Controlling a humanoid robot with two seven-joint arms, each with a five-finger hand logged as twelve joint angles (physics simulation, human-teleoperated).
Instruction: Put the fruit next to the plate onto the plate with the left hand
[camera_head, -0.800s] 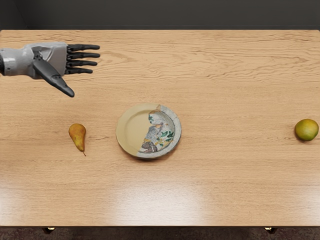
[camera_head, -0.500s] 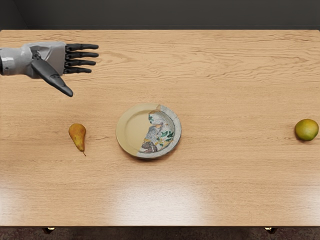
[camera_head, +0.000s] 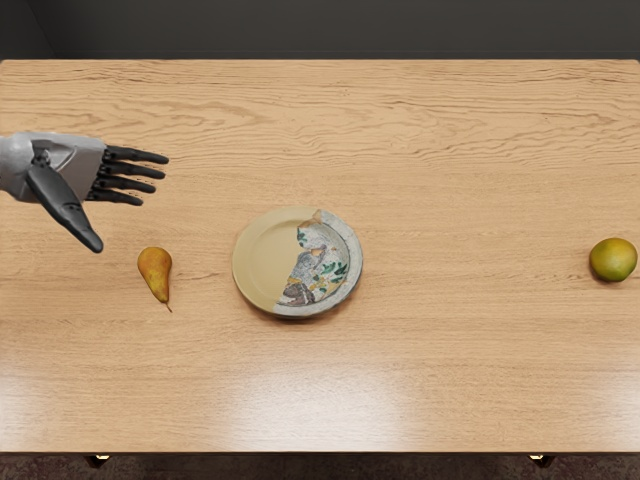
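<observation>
The left hand (camera_head: 75, 180) is hovering with fingers spread and gripping nothing, while the pear (camera_head: 154, 270) is lying on its side just off the thumb tip, towards the plate (camera_head: 262, 262), so a misaligned descent is risking nudging the tapered fruit into rolling away.

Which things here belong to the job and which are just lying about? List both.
Job: pear, just left of the plate; left hand, open, holding nothing.
Lying about: green round fruit, far right on the table.

Wooden table (camera_head: 450, 150), pear (camera_head: 154, 270), painted plate (camera_head: 262, 262), greenish fruit (camera_head: 612, 259), perhaps citrus
</observation>
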